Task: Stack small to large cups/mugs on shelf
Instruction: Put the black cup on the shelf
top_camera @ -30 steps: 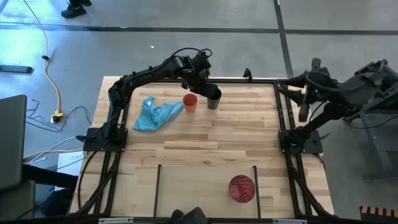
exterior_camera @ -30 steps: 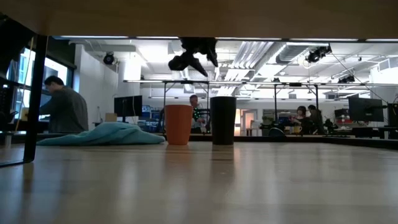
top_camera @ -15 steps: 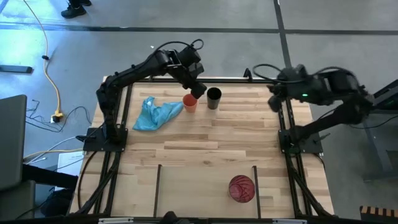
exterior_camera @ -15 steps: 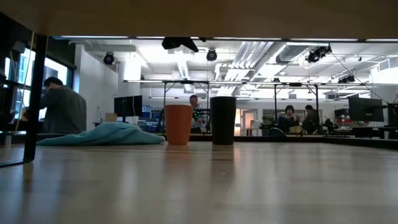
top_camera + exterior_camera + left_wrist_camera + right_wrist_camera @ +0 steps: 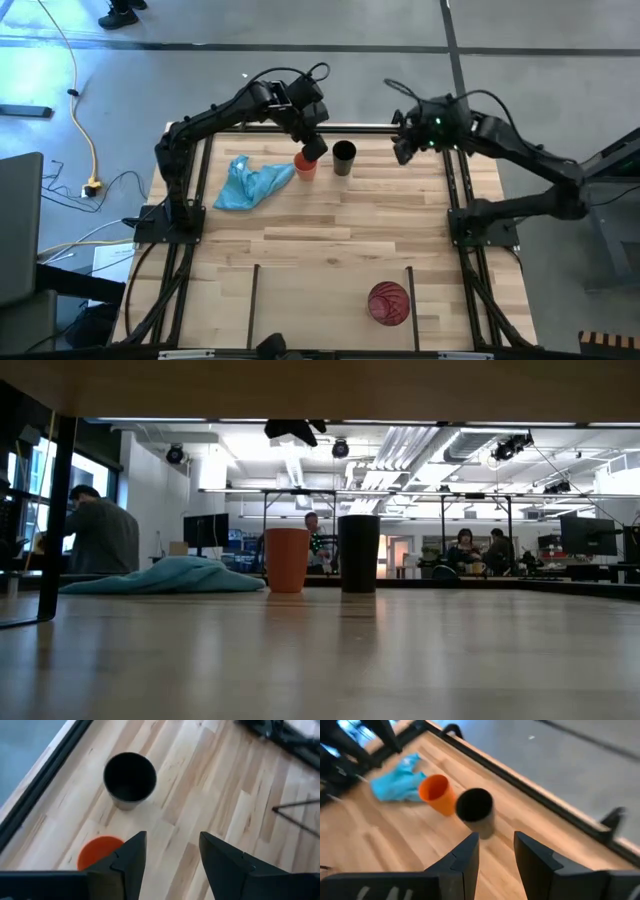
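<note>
Currently, the left end effector [image 5: 314, 149] hangs above the orange cup [image 5: 304, 166] near the top centre of the high view, its fingers partly open and holding nothing. The right end effector [image 5: 400, 146] hangs over the desk's [image 5: 330, 225] upper right edge, fingers partly open and empty, facing the black cup [image 5: 343, 157] across bare planks.

Task object locations:
- Orange cup: upright, just left of the black cup, apart from it.
- Black cup: upright, upper centre of the high view.
- Red-pink cup [image 5: 388, 302]: alone at the lower right, on the shelf [image 5: 330, 300] between the two thin black bars.
- Light-blue cloth [image 5: 250, 183]: crumpled, left of the orange cup; not a task object.

Risks, as judged from this position:
- The orange and black cups stand close together. A finger descending between them could nudge the neighbour and tip it.
- Both arms converge on the same pair of cups. Simultaneous approach could cause arm contact.
- The cups look smooth and tapered. A shallow grip at the rim could slip.
- The cloth lies near the orange cup and may snag a finger.

Materials: the cups appear to be rigid, handleless plastic with round open mouths; the red-pink one looks translucent. The desk is pale plank wood with visible grain. The cloth is soft and folded.
</note>
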Controlling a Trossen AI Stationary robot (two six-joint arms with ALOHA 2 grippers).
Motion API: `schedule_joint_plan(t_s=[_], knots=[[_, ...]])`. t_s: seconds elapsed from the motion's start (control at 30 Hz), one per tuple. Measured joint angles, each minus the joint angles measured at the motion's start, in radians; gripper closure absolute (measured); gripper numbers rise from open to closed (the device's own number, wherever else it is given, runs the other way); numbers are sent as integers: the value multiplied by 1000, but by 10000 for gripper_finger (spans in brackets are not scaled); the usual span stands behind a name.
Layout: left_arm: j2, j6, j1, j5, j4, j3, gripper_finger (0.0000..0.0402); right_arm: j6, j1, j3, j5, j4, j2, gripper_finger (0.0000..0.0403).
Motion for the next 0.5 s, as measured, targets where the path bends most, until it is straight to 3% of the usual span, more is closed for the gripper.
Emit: schedule_joint_plan(t_s=[0.2,0.5], knots=[[-4,121,1,-5,32,0,231,50,-176,-64,-280,144,51,289],[-3,131,44,-28,115,0,231,68,-291,-65,-553,166,256,289]])
